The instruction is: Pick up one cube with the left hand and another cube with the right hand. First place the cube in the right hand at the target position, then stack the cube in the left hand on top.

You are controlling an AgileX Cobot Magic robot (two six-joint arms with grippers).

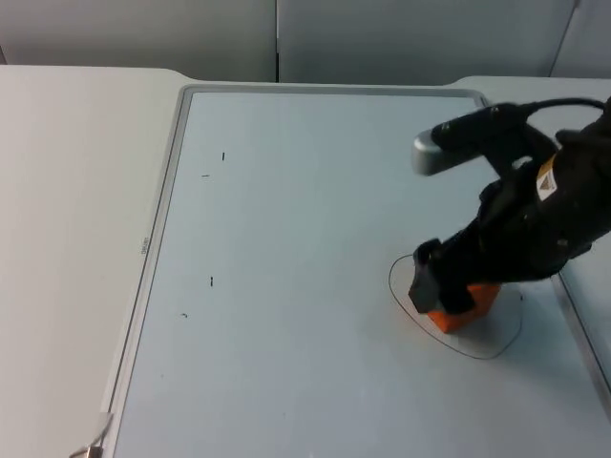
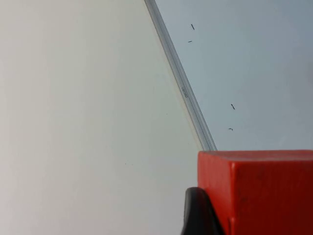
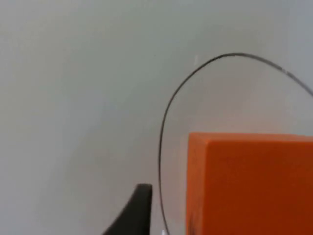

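the right gripper (image 1: 449, 291) is low over the right, near part of the pale blue mat (image 1: 315, 219), with the orange cube (image 1: 466, 305) under it inside the hand-drawn circle (image 1: 401, 296) that seems to mark the target position; that placement fits the first drop-off of the task. in the right wrist view the orange cube (image 3: 249, 183) sits inside the circle's line (image 3: 164, 132), and one black fingertip (image 3: 134, 210) stands a little apart from the cube's side, so the jaws look to have opened off it, though the far finger is hidden and i cannot be certain the cube is fully released. the left gripper (image 2: 198, 215) is off to the left, over the white table top (image 2: 83, 122) just beside the mat's grey edge (image 2: 183, 90), and it appears closed on the red cube (image 2: 259, 193), one finger pressed against its side. holding it out there keeps the left arm waiting away from the circle until the base cube is set, after which stacking should follow.
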